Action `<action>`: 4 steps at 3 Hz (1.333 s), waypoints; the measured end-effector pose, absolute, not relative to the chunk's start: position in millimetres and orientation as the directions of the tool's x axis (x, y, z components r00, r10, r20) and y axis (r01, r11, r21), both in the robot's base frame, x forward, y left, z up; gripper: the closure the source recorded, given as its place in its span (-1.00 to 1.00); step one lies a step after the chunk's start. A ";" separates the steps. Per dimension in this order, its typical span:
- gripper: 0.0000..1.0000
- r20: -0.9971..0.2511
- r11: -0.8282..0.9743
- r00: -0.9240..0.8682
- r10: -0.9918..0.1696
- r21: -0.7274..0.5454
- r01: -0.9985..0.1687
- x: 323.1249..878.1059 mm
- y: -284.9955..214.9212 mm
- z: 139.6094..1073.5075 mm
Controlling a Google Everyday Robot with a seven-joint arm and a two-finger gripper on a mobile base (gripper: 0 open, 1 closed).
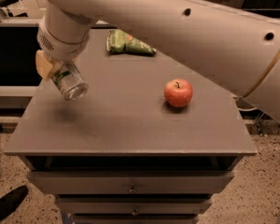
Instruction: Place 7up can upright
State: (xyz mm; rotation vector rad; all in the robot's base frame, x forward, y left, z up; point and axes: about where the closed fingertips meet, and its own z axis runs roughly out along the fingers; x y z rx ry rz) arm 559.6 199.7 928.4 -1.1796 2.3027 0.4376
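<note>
The 7up can point(70, 82) is a small silvery can with green lettering. It hangs tilted in the air above the left part of the grey table point(126, 129), its shiny end pointing down toward me. My gripper point(55, 69) is shut on the can's upper part; one tan finger pad point(43, 65) shows at its left. The big cream arm crosses the top of the view and leads down to the gripper's wrist.
A red apple point(178, 93) sits right of the table's middle. A green crinkly snack bag point(129, 43) lies at the back. Drawers with small knobs point(132, 189) are below the tabletop. The table's left edge is close to the can.
</note>
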 end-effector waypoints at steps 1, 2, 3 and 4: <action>1.00 -0.734 0.492 -0.401 -0.548 0.106 -0.864 568.2 199.7 968.3; 1.00 -0.888 0.391 -0.304 -0.344 0.159 -0.907 564.0 198.2 1009.3; 1.00 -0.902 0.385 -0.246 -0.354 0.099 -0.918 555.5 185.1 1017.6; 1.00 -0.945 0.414 -0.135 -0.297 -0.001 -0.910 545.8 192.8 1025.8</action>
